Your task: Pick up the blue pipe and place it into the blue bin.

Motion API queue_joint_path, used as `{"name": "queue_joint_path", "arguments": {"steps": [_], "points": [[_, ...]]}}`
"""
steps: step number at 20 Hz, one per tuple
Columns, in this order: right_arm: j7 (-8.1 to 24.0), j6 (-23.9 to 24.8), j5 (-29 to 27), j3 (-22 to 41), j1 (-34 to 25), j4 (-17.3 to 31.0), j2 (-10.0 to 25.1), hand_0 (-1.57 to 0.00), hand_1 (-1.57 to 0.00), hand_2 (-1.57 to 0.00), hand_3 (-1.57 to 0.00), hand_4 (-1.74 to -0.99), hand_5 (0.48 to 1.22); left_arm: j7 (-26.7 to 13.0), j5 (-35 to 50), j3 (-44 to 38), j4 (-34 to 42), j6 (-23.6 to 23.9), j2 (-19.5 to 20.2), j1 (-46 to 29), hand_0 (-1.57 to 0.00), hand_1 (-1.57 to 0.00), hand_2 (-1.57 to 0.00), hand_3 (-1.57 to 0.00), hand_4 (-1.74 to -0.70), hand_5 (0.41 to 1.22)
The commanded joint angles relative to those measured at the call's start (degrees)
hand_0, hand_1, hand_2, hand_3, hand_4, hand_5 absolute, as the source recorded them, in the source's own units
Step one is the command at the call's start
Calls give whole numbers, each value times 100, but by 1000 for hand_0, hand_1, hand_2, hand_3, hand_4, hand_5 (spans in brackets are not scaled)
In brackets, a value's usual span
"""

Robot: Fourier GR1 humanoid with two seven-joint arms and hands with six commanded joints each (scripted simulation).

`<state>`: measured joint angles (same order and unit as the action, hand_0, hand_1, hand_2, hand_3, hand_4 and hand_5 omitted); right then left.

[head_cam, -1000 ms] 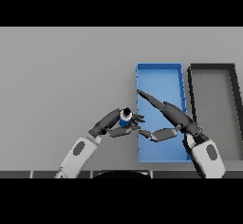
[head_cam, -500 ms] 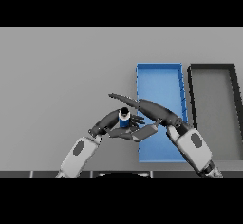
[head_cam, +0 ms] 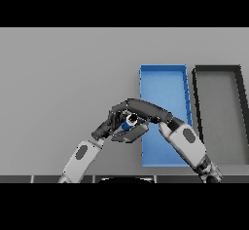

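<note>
You have the short blue pipe with a white end (head_cam: 130,122) caught between both hands just left of the open blue rectangular bin (head_cam: 163,78) (its left wall sits close by). Your right hand (head_cam: 137,108) curls over the pipe from above; your left hand (head_cam: 113,124) cups it from the other side. Grasping looks nearly done; handing the pipe to the right hand and placing it into the bin remain.

Small blue pipe (head_cam: 130,122), centre frame: mostly hidden by both dark hands, right hand (head_cam: 141,108) above, left hand (head_cam: 113,125) beside; grip contact indeterminate.
</note>
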<state>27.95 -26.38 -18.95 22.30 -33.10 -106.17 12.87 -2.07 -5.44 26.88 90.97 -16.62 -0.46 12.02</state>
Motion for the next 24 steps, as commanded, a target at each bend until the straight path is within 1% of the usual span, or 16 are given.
{"name": "queue_joint_path", "arguments": {"steps": [1, 2, 3, 4, 5, 6, 8, 11, 14, 16, 17, 18, 20, 21, 22, 24], "points": [[-9, 35, -22, 29, 15, 18, -77, -1015, -1015, -1042, -872, -1514, 550, -4, -13, -24, -21, 27, -43, 22, -1571, -1571, -1571, -1571, -1645, 1221], [17, 81, -51, 41, -20, 38, -132, -1126, -1127, -1148, -953, -1551, 596, 68, 60, -58, 28, -21, -39, -14, -1571, -1571, -1571, -1511, -1662, 1221], [72, 117, -134, 84, 12, -31, -178, -1215, -1215, -1233, -1021, -1581, 650, 237, 145, -85, -68, -79, -104, -39, -1571, -1571, -1571, -1523, -1677, 1221], [-2, 206, -125, 142, 13, -2, -265, -1286, -1287, -1300, -1102, -1606, 765, 283, 242, -125, -57, -130, -172, -25, -1571, -1571, -1571, -1532, -1690, 1221], [-85, 229, -200, 157, 31, -51, -226, -1343, -1343, -1354, -1186, -1628, 856, 248, 280, -145, -18, -182, -193, -23, -1571, -1571, -1571, -1502, -1699, 1221], [-147, 259, -172, 199, 25, -56, -192, -1389, -1389, -1398, -1250, -1648, 929, 237, 280, -175, -38, -214, -214, 3, -1571, -1571, -1571, -1490, -1707, 1221], [-416, 259, -69, 262, 53, 15, -125, -1454, -1454, -1460, -1357, -1680, 1034, 159, 268, -236, -76, -307, -218, 0, -1571, -1571, -1571, -1441, -1718, 1221], [-681, 358, -44, 362, 34, -43, -64, -1511, -1511, -1514, -1462, -1710, 1125, 149, 174, -256, -16, -323, -297, 0, -1571, -1571, -1571, -1433, -1728, 1221], [-683, 587, -53, 397, 43, -32, -143, -1540, -1540, -1542, -1515, -1725, 1172, 255, 79, -286, 24, -301, -270, -47, -1571, -1571, -1571, -1422, -1731, 1221], [-852, 666, 37, 396, 87, -36, -123, -1551, -1551, -1552, -1535, -1731, 1190, 363, -159, -245, 70, -97, -254, -89, -1571, -1571, -1571, -1454, -1724, 1221], [-933, 694, 96, 408, 70, -3, -103, -1555, -1555, -1556, -1542, -1733, 1196, 399, -311, -265, 65, -58, -189, -67, -1462, -1342, -1293, -1166, -1599, 1221], [-854, 745, 62, 417, 56, -55, -89, -1558, -1558, -1559, -1548, -1734, 1201, 420, -327, -253, 97, -210, -133, -80, -1169, -1073, -1034, -933, -1475, 1221], [-715, 823, 31, 479, 59, -78, -68, -1563, -1563, -1563, -1556, -1737, 1208, 193, -335, -294, 150, -526, -74, -64, -748, -687, -662, -596, -1282, 1221], [-587, 856, -27, 457, 37, -115, -42, -1565, -1565, -1565, -1559, -1738, 1211, 287, -390, -324, 133, -646, -49, -71, -598, -549, -529, -477, -1206, 1221], [-462, 869, -15, 486, 84, -198, -15, -1566, -1566, -1566, -1562, -1738, 1213, 384, -542, -289, 57, -677, -81, -55, -478, -439, -423, -381, -1136, 1132], [-461, 953, 115, 539, 118, -211, -60, -1568, -1568, -1568, -1565, -1739, 1216, 132, -548, -345, 78, -676, -128, -93, -306, -281, -270, -244, -1047, 938]]}}
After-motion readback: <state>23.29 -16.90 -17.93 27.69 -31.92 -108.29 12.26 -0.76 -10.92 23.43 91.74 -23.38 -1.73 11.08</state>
